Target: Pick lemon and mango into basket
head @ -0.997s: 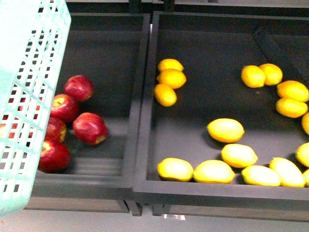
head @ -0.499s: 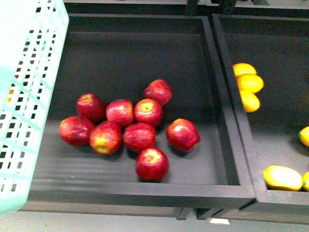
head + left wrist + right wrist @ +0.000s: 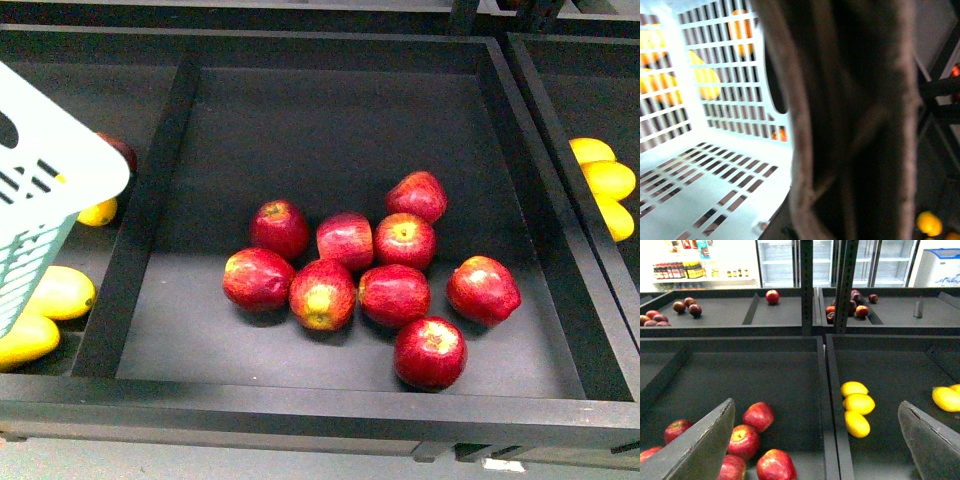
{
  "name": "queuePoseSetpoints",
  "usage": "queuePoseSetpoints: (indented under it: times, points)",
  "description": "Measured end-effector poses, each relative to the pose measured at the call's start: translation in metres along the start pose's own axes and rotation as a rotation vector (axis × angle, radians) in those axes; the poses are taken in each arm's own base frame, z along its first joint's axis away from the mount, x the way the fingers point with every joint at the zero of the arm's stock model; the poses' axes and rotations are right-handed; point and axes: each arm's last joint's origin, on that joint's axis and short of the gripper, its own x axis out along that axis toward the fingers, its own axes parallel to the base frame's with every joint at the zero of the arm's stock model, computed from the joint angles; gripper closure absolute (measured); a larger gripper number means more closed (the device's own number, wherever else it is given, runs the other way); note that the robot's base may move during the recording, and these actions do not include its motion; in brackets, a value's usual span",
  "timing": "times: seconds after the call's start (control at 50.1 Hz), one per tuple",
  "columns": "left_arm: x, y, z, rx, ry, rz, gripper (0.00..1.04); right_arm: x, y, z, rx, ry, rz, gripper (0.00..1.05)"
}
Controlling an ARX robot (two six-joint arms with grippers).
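Teal basket [image 3: 55,165] tilted at the left of the apple bin [image 3: 340,400] — right pincer [image 3: 816,405] spread wide, empty.
The basket's corner overhangs the compartment left of the apple bin, where yellow oval fruits [image 3: 60,292] lie partly beneath it. Nine red apples [image 3: 345,240] cluster in the apple bin's middle. Just right of the apple bin, three small lemons [image 3: 608,180] lie in a touching row. Which fruit is the mango I cannot tell. From the left wrist, the basket's mauve handle [image 3: 800,125] fills the view, blurred — whether the left pincer grips it cannot be told.
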Motion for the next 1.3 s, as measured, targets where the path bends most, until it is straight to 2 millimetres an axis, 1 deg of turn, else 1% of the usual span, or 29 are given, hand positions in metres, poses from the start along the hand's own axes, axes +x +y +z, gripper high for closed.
queuePoseSetpoints:
  times: [0.08,0.12,0.259,0.339,0.439,0.479,0.578,0.618,0.698,0.798,0.937,0.997,1.097,1.296]
  points:
    - [0.009,-0.011,-0.004,0.076,0.002,0.006,1.0,0.0,0.0,0.0,0.0,0.0,0.0,0.09]
    - [0.013,-0.019,-0.004,0.104,-0.006,-0.008,1.0,0.0,0.0,0.0,0.0,0.0,-0.001,0.09]
    - [0.03,-0.062,-0.01,0.185,0.041,-0.132,1.0,0.0,0.0,0.0,0.0,0.0,-0.001,0.09]
    - [0.05,-0.091,-0.023,0.245,0.107,-0.204,1.0,0.0,0.0,0.0,0.0,0.0,-0.001,0.09]
    - [0.075,-0.117,-0.041,0.278,0.18,-0.253,1.0,0.0,0.0,0.0,0.0,0.0,-0.001,0.09]
    - [0.085,-0.126,-0.05,0.288,0.204,-0.261,1.0,0.0,0.0,0.0,0.0,0.0,-0.002,0.09]
    - [0.096,-0.138,-0.063,0.31,0.236,-0.28,1.0,0.0,0.0,0.0,0.0,0.0,-0.001,0.09]
    - [0.099,-0.146,-0.069,0.32,0.256,-0.306,1.0,0.0,0.0,0.0,0.0,0.0,-0.001,0.09]
    - [0.102,-0.158,-0.08,0.326,0.292,-0.343,1.0,0.0,0.0,0.0,0.0,0.0,-0.001,0.09]
    - [0.099,-0.171,-0.097,0.338,0.339,-0.384,1.0,0.0,0.0,0.0,0.0,0.0,-0.001,0.09]
    - [0.082,-0.188,-0.129,0.327,0.434,-0.495,1.0,0.0,0.0,0.0,0.0,0.0,-0.002,0.09]
    - [0.075,-0.193,-0.139,0.305,0.461,-0.545,1.0,0.0,0.0,0.0,0.0,0.0,-0.002,0.09]
    - [0.071,-0.196,-0.147,0.305,0.467,-0.584,1.0,0.0,0.0,0.0,0.0,0.0,-0.001,0.09]
    - [0.069,-0.193,-0.157,0.314,0.492,-0.579,1.0,0.0,0.0,0.0,0.0,0.0,-0.002,0.09]
